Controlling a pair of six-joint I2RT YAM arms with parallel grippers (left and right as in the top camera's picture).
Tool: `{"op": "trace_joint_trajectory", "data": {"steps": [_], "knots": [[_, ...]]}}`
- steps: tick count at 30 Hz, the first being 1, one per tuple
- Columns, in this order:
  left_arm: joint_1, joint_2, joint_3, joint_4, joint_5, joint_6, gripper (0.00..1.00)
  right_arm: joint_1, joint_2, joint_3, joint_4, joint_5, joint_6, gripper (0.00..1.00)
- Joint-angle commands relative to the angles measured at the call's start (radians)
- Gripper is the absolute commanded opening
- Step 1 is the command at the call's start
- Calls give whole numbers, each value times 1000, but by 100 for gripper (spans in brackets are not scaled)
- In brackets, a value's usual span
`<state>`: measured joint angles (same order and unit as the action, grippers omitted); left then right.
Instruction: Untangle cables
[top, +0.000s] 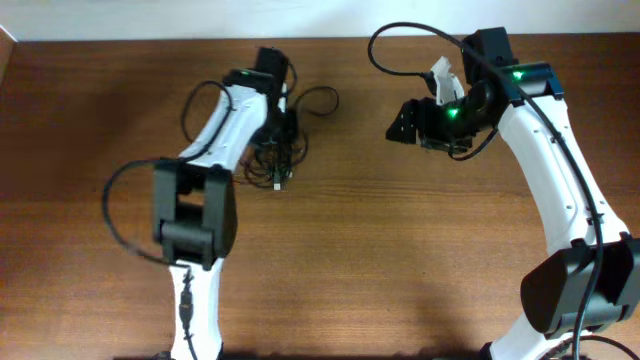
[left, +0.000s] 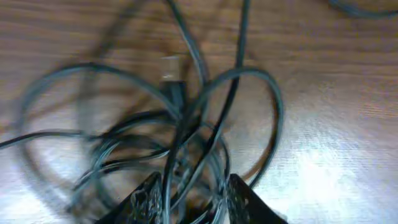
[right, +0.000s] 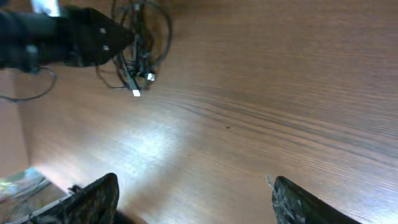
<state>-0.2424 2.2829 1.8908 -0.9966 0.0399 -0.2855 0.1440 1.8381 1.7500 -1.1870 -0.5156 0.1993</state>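
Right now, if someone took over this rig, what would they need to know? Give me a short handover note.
Left gripper: mostly closed, low over the cables, with several strands running between its fingers; nothing visibly clamped.
Right gripper: open wide, empty, over bare table, apart from the heap.
Cables: one tangled heap of overlapping loops beneath the left gripper; a plug pokes out at its edge.
Done: no cable separated yet.
Left: pick out one strand, draw it free, and repeat until each cable lies apart.
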Motion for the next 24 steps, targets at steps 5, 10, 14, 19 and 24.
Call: {"op": "trace_joint_trajectory", "data": {"steps": [5,10,14,19,24], "knots": [[-41,78,8,-126,300,362,14,6,14,0,-6,106,-12,81],[-40,76,15,-471,374,668,24,6,21,0,-21,106,-12,83],[-20,37,88,-478,372,501,20,6,21,-5,-40,106,-12,84],[26,-49,146,-400,238,196,25,19,22,-117,28,110,-8,84],[50,-44,139,-402,89,53,32,101,22,-280,294,269,142,84]]}}
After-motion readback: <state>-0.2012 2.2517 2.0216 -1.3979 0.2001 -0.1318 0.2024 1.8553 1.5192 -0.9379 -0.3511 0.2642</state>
